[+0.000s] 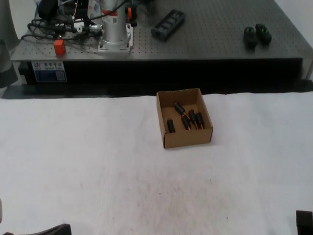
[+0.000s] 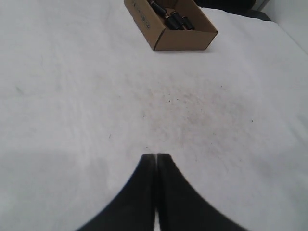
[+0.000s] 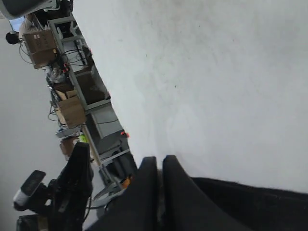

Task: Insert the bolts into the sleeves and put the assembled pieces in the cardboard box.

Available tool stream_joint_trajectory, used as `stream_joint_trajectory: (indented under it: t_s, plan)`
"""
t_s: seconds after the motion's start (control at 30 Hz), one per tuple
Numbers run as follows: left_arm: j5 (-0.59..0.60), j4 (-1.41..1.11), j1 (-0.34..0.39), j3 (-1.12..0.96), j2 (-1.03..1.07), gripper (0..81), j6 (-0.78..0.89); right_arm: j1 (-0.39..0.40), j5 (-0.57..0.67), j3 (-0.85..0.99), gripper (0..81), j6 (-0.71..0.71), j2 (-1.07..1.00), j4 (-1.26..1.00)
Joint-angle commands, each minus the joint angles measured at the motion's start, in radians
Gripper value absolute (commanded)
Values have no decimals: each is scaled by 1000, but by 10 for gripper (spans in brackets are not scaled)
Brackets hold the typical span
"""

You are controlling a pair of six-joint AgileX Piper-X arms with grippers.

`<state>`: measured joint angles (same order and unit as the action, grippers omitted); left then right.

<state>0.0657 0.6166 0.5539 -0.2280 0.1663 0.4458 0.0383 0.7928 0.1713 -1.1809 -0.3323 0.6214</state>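
Cardboard box point(image 1: 188, 138) holds dark assembled pieces point(image 1: 186, 121), clearest from high; wrist views show left fingers point(image 2: 139, 192), well apart from it, and right fingers point(image 3: 180, 192) closed.

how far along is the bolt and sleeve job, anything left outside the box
Done: about five dark pieces lie inside the cardboard box; whether each bolt is fully seated is too small to tell. In hand: nothing. The left pincer and right pincer are both shut and empty over the white cloth. Left: probably nothing, since every piece in sight is in the box.
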Motion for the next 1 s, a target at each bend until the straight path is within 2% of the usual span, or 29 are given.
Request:
stream_joint_trajectory:
  t_s: [0.0,0.33,0.5,0.7,0.77,0.83,0.9,0.97]
  plan:
    - [-11,-12,-1,-2,-8,6,-12,0,55,2,44,-93,5,1]
    - [-11,-12,-1,-2,-8,6,-12,0,102,2,44,-178,5,1]
    - [-11,-12,-1,-2,-8,6,-12,0,273,2,44,-308,5,1]
    - [-11,-12,-1,-2,-8,6,-12,0,273,2,44,-313,5,1]
    - [-11,-12,-1,-2,-8,6,-12,0,264,2,44,-251,5,-6]
    - [-11,-12,-1,-2,-8,6,-12,0,242,2,44,-113,5,-35]
    - [-11,-12,-1,-2,-8,6,-12,0,199,2,44,118,5,-100]
    - [-11,-12,-1,-2,-8,6,-14,0,118,2,44,279,5,-160]
